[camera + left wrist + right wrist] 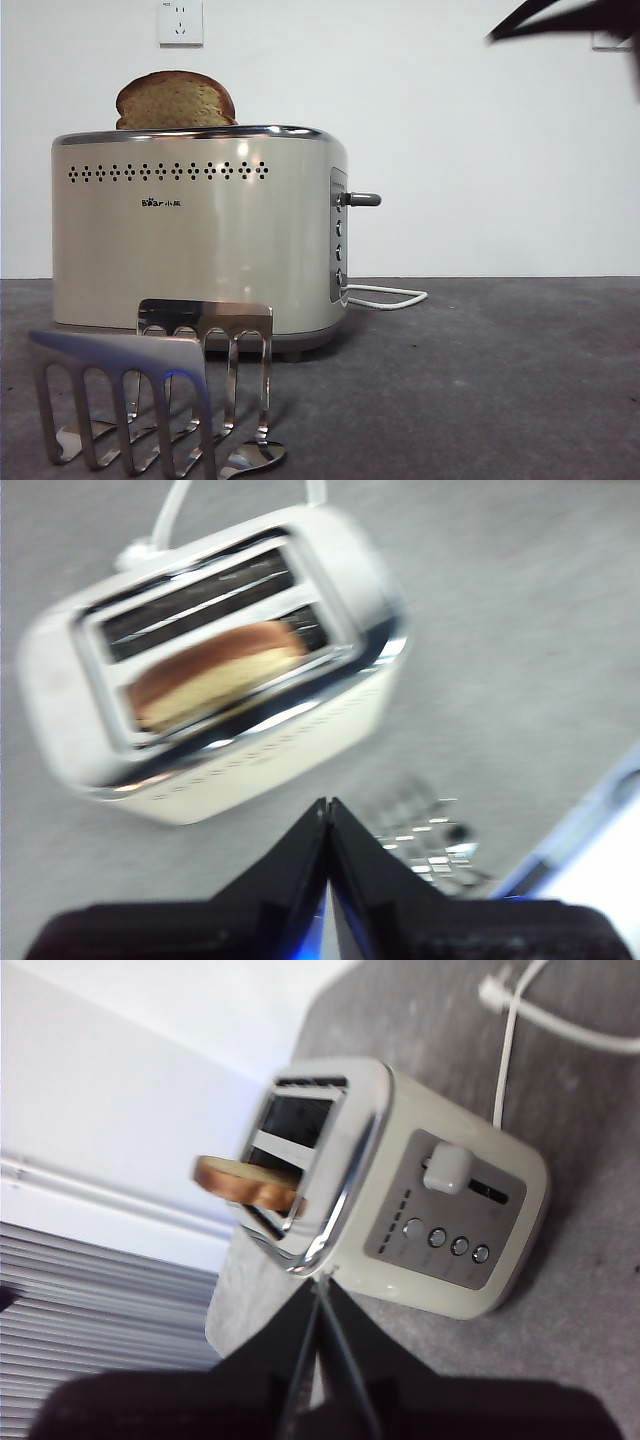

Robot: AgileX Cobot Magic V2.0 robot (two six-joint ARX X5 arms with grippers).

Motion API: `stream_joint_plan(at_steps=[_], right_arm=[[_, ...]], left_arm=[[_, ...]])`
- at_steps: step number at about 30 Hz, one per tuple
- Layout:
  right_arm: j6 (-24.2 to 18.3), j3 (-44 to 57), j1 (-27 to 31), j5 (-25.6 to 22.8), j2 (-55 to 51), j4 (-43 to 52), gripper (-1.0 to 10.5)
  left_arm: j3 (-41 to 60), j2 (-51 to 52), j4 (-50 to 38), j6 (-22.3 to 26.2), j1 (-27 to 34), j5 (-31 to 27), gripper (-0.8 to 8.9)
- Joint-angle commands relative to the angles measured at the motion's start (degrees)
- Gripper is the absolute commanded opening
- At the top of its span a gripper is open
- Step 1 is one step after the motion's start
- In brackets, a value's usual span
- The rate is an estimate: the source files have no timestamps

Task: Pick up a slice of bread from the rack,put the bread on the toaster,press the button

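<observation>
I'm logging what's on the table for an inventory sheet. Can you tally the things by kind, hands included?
Slice of bread, standing in the toaster's slot: 1
Toaster: 1
Rack, no bread in it: 1
White power cord: 1
Hands, left hand and right hand, both shut and holding nothing: 2
Total: 6

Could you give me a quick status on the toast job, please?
Left gripper and right gripper shut, empty, above toaster. Slice of bread in slot, sticking up. Rack bare. Lever unpressed, unobstructed.
</observation>
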State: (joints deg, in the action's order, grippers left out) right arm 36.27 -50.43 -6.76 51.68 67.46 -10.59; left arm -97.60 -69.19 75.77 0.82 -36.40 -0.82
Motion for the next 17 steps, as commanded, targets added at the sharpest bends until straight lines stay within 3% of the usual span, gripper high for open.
stream_joint_plan(at_steps=[1, 6, 17], right_arm=[[0.1, -3.2, -2.2, -2.3, 5.8, 0.9, 0.0], [-1.0, -9.8, -6.5, -5.8, 15.0, 1.0, 0.0], [-1.0, -17.8, -10.6, -7.9, 27.5, 0.7, 0.0]], left_arm=[[0.4, 1.4, -0.2, -1.3, 0.0, 1.6, -0.09], [3.4, 5.0, -0.2, -2.3, 0.0, 1.7, -0.09], [12.4, 12.7, -0.2, -5.5, 0.0, 0.6, -0.09]])
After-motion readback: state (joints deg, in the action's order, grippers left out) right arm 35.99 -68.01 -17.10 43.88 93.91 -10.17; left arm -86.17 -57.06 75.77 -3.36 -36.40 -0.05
